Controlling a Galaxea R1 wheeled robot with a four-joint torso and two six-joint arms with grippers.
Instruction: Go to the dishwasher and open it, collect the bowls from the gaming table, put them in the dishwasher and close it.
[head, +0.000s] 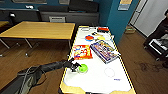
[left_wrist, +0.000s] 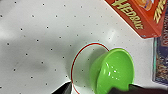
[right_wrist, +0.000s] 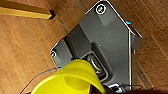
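Note:
A green bowl (head: 82, 68) stands on the white top of the gaming table (head: 100, 80), near its left rim. My left gripper (head: 74, 67) reaches in from the left and touches the bowl. In the left wrist view the green bowl (left_wrist: 115, 72) sits by a red circle printed on the table, and my left gripper (left_wrist: 92, 88) is open, with one dark finger (left_wrist: 140, 89) at the bowl's rim. In the right wrist view my right gripper (right_wrist: 98, 89) is shut on a yellow bowl (right_wrist: 70, 80), held above the wooden floor. The dishwasher is out of view.
Two colourful game boxes (head: 82, 52) (head: 104, 51) lie mid-table, with small items (head: 89, 38) beyond them. A yellow wooden table (head: 37, 30) stands to the left and a teal pillar (head: 117, 20) behind. A dark cart (head: 157, 47) sits at the right on the wooden floor.

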